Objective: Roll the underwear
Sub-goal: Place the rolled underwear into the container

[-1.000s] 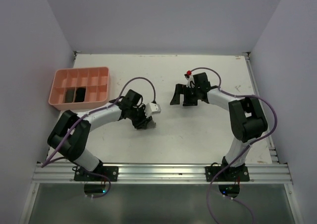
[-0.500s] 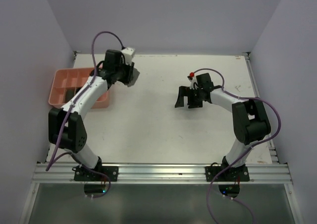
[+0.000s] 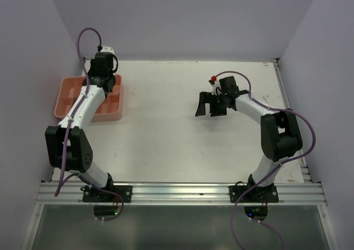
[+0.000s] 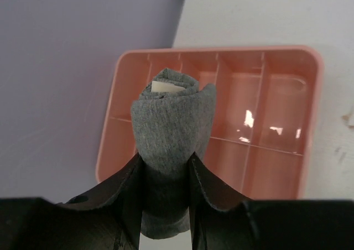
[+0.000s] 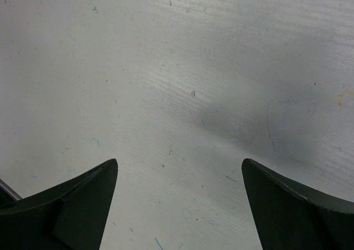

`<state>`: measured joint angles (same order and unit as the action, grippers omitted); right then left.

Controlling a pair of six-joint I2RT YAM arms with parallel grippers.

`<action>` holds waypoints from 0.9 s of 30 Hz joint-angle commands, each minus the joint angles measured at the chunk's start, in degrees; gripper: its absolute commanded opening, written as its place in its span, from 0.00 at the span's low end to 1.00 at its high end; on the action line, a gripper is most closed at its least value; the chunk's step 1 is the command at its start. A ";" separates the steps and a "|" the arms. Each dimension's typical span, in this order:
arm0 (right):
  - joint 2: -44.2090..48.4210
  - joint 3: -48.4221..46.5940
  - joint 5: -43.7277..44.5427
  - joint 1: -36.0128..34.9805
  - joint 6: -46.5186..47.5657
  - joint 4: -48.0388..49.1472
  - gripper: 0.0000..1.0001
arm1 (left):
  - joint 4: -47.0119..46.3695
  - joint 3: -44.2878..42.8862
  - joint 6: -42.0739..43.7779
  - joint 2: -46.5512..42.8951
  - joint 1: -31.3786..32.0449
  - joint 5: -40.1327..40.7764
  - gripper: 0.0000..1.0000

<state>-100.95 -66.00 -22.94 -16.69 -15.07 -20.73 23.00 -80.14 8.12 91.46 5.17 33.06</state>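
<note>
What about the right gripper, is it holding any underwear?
No, the right gripper stands wide open over the table, with nothing between its jaws.

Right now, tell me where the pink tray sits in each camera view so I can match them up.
Top external: pink tray at the far left edge of the table, under the left arm.
Left wrist: it fills the centre and right, behind the grey roll pinched by the left fingers.
Right wrist: not in it.
Shared landmark: the white table, seen in all three views.
</note>
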 commanded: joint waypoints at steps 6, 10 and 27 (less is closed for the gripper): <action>-0.22 -3.61 0.26 0.34 2.15 -4.84 0.99 | -13.68 13.59 7.08 -2.25 0.02 15.45 0.00; -0.04 -3.18 0.53 0.34 1.97 -4.76 0.99 | -17.47 17.47 8.14 -2.08 0.02 15.55 0.00; 5.76 2.71 2.72 0.34 -0.31 -1.33 0.99 | -16.24 15.28 6.82 4.60 -2.00 6.67 0.00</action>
<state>-98.67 -64.34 -21.67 -16.53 -14.37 -24.23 10.09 -62.39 15.66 94.80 4.08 41.47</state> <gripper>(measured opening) 0.986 0.354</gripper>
